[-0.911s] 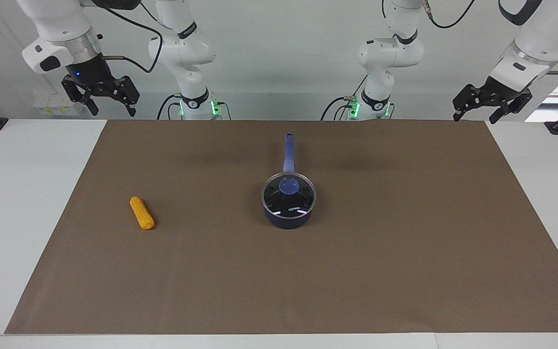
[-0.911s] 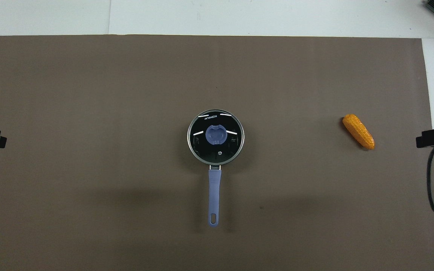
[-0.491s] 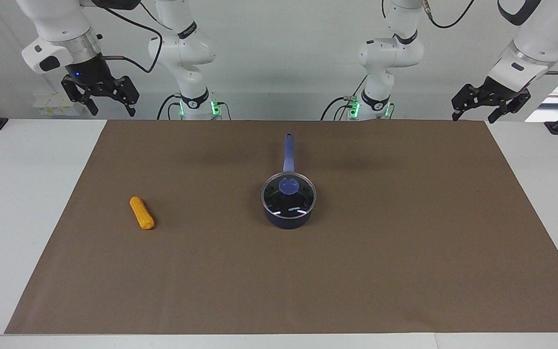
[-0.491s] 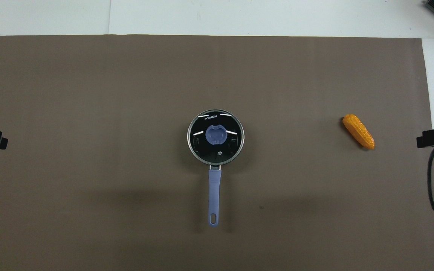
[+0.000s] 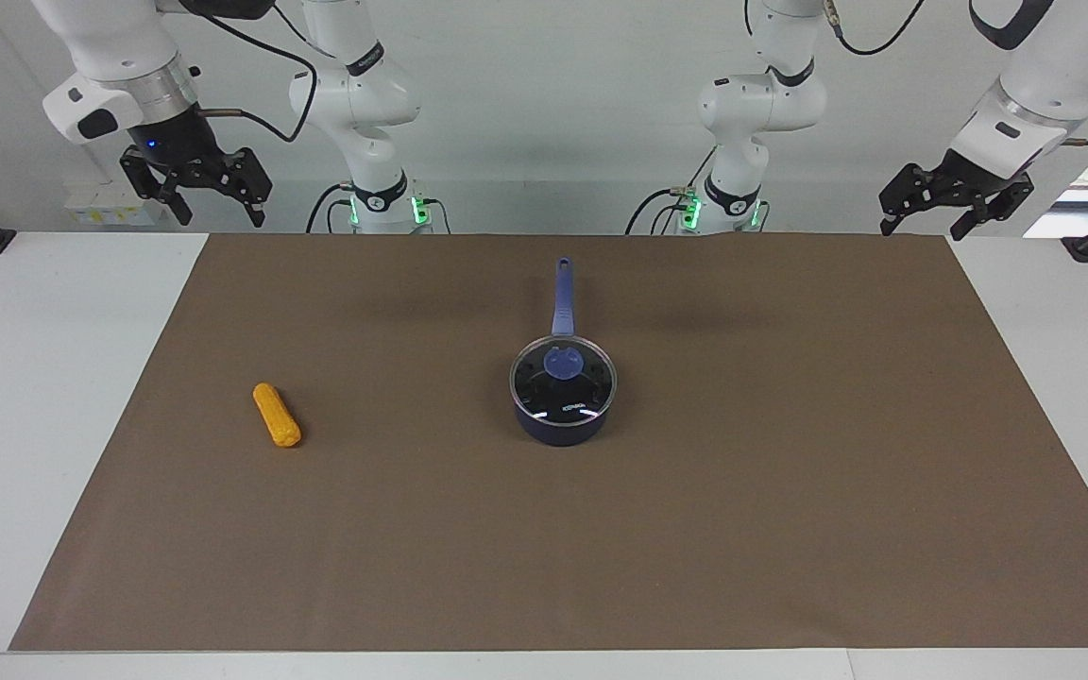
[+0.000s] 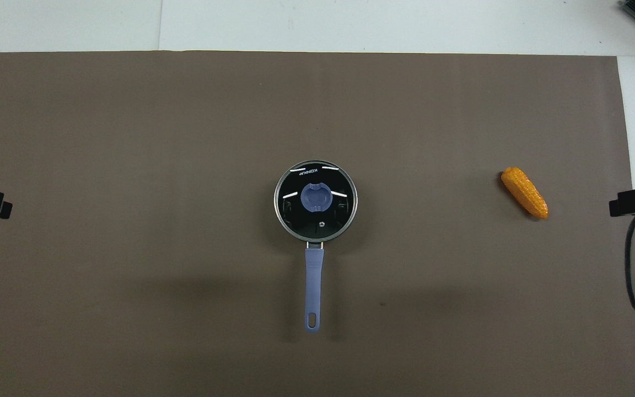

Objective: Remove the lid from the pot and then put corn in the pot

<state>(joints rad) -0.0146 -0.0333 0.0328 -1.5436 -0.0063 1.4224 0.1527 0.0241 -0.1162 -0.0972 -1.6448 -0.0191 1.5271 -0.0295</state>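
pot point(image 6: 316, 240): lid point(image 6: 316, 201) on, inside looks empty, handle at 6 | lid print: KONKA | corn point(image 6: 525, 192) on mat at 3 | left gripper point(image 5: 929, 217), right gripper point(image 5: 213, 210): spread, raised, empty

We are seeing open mat point(image 5: 790, 491) all around the pot point(image 5: 561, 427), its handle point(image 5: 562, 295) alone jutting at twelve o'clock in the facing view.

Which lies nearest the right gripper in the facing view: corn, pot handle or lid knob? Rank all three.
From the right gripper, raised at its own end:
1. corn, right arm's end of the table.
2. pot handle, mid-table, pointing toward the robots.
3. lid knob, atop the pot.
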